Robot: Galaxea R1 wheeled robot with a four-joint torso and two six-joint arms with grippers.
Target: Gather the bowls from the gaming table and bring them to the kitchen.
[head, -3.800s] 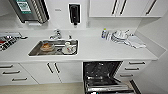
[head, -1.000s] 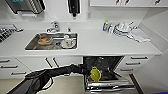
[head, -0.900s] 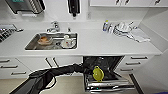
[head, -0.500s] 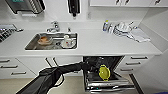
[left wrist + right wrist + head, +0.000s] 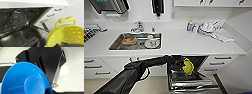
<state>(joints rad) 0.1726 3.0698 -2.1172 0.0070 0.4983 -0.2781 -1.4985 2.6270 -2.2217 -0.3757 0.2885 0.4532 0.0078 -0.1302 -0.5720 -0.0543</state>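
Head view: left pincer (image 5: pixel 182 67) grips yellow-green bowl (image 5: pixel 188 67).

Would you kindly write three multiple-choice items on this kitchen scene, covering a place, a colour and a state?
1. Where is the yellow-green bowl?
A. In the sink
B. Over the dishwasher
C. On the countertop

2. What colour is the bowl in the right wrist view?
A. Orange
B. White
C. Blue

3. What state is the dishwasher in?
A. Door open
B. Door shut
C. Door removed

Answers: 1 B, the left arm holds it above the open door; 2 C, the blue bowl is bright blue; 3 A, its door hangs down, showing the inside.
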